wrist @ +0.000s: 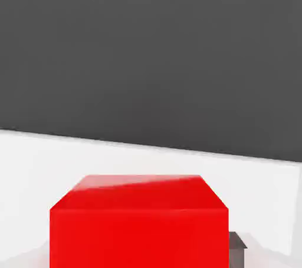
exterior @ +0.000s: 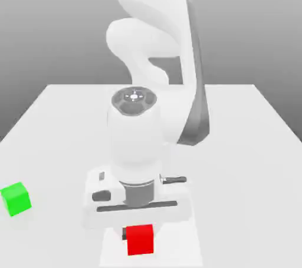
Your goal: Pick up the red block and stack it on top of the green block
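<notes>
The white arm [exterior: 154, 84] reached down over the near edge of the desk [exterior: 248, 143]. The red block [exterior: 140, 240] sat right under the hand, and one dark finger [exterior: 125, 235] touched its side. I could not tell if the pincer [exterior: 139, 234] was squeezed tight or loose, because the hand hid most of it. In the hand view the red block [wrist: 139, 225] looked very close, and a bit of a dark finger [wrist: 237, 248] showed beside it.

The green block [exterior: 16, 198] sat well apart, toward the exterior view's left.

The step seemed to be grabbing the red block. To do it well, the fingers should press flat on two opposite sides, in the middle, and then lift straight up so the block does not slip or twist.

The red block was a cube, so it had no long side. It sat flat, with one face toward the camera in the exterior view.
</notes>
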